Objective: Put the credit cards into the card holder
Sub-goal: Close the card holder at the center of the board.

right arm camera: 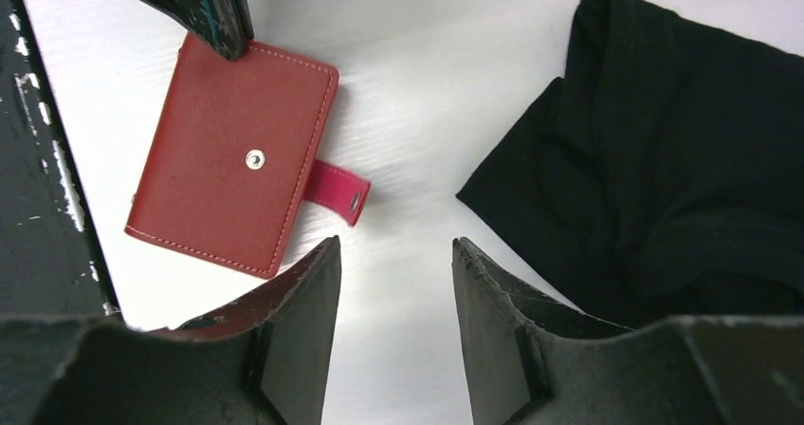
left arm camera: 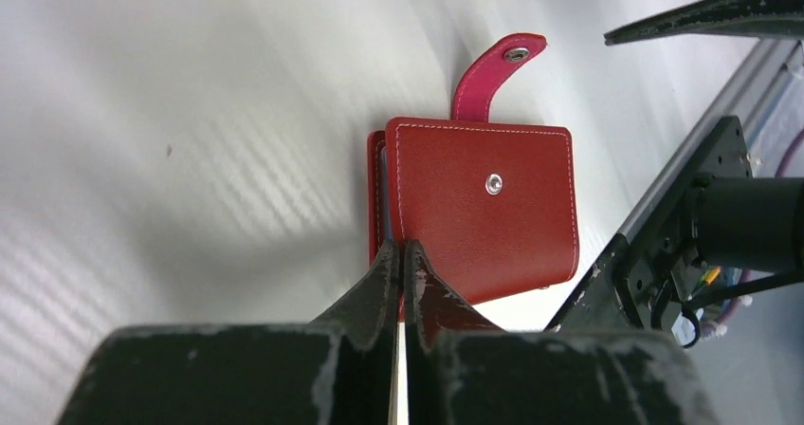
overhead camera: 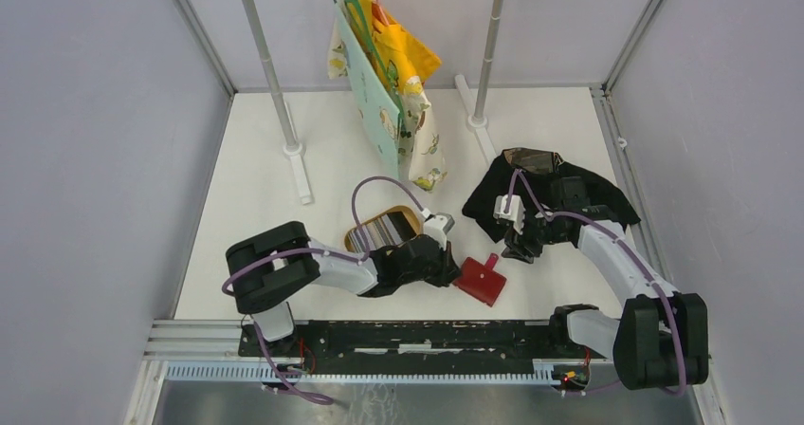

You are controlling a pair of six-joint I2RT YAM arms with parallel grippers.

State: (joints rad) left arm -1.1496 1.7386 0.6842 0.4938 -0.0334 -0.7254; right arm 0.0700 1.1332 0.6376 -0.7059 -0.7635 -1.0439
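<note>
Black left gripper [left arm camera: 400, 249] pinched closed at stitched, squarish red card holder [left arm camera: 474, 226].

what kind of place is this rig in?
Probably a lab robot cell: plain grey enclosure walls, white table, metal mounting rail at the near edge, staged hanging clothes.

Open table [right arm camera: 408, 83] between wallet [right arm camera: 218, 131] and cloth [right arm camera: 683, 140]

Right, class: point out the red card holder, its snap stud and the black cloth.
card holder [left arm camera: 474, 230], left wrist view, front cover below the stud
snap stud [right arm camera: 254, 159], right wrist view, its metal centre
black cloth [right arm camera: 683, 150], right wrist view, its middle
</note>
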